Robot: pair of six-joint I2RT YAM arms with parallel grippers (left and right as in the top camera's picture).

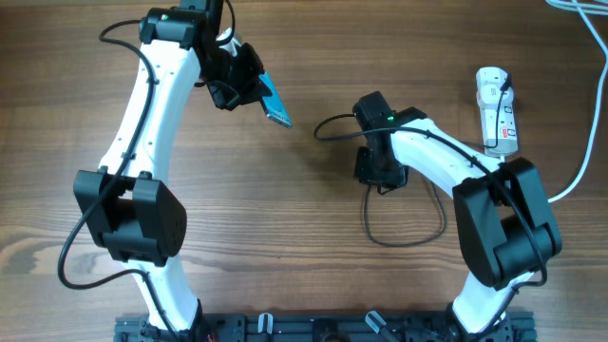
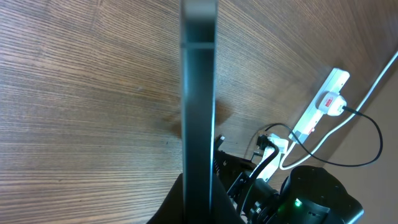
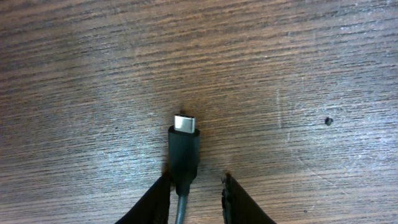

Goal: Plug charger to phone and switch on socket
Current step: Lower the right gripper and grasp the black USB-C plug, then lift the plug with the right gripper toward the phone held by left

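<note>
My left gripper (image 1: 252, 87) is shut on the phone (image 1: 276, 103), holding it tilted above the table at the back left, its turquoise face showing. In the left wrist view the phone (image 2: 199, 93) stands edge-on between the fingers (image 2: 171, 208). The charger's thin black cable (image 1: 407, 239) loops on the table under my right arm. Its small plug tip (image 3: 185, 146) lies flat on the wood. My right gripper (image 3: 196, 178) stands low over it, open: the left finger touches the plug's side and the right finger is apart. The white socket (image 1: 496, 112) lies at the back right with a white plug (image 1: 504, 87) in it.
A thick white lead (image 1: 581, 161) runs from the socket (image 2: 323, 102) along the table's right edge. The right arm's dark body (image 2: 311, 199) fills the lower right of the left wrist view. Bare wood lies between the two grippers.
</note>
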